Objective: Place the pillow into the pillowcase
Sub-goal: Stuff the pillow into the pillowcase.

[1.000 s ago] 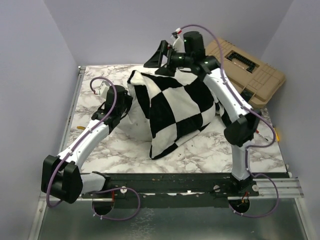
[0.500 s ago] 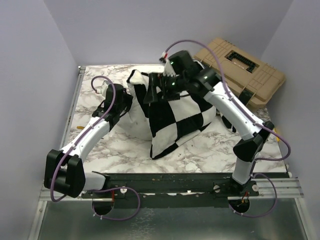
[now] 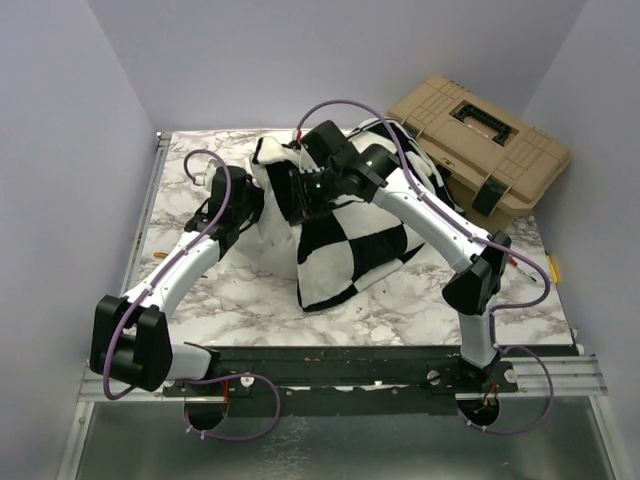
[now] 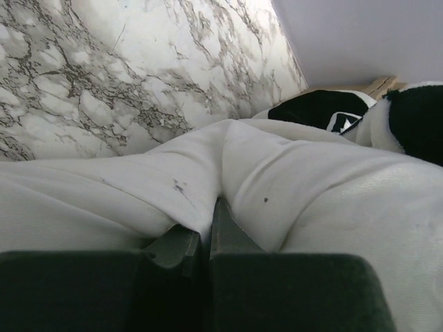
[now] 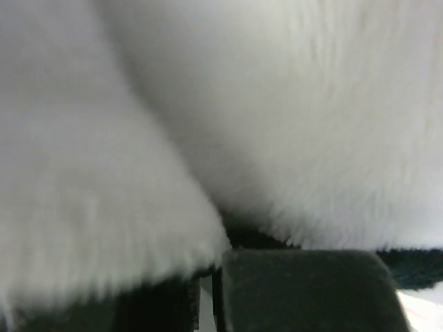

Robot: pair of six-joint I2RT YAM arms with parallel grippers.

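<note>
The surface (image 3: 400, 300) is a slab with a white marble pattern and grey veins, smooth and flat. In its middle rises a soft, rounded mound. Most of the mound is covered by the pillowcase (image 3: 345, 235), a limp cloth of large black and white squares that sags into folds and ends in a drooping corner toward the near edge. The pillow (image 3: 268, 240) shows at the left side of the mound as a bare, plain white, puffy end, so it sits partly inside the pillowcase with that end sticking out.

The left pincer (image 3: 243, 207) is clenched on the pillow. The left wrist view shows its two dark fingers pressed together on a raised ridge of white cloth. The cloth is finely woven, creased around the pinch and marked with a few small dark specks.

The right pincer (image 3: 298, 195) is pushed down into the top of the mound, where the white cloth meets the checked cloth. In its own view, blurred, fuzzy white cloth fills nearly everything. The dark fingers stand close together with only a thin pale strip between them, and I cannot tell whether they have cloth pinched.

At the far right corner lies a tan hard case (image 3: 470, 135), boxy and ribbed, with black latches. Its lid is down and its contents are hidden.
</note>
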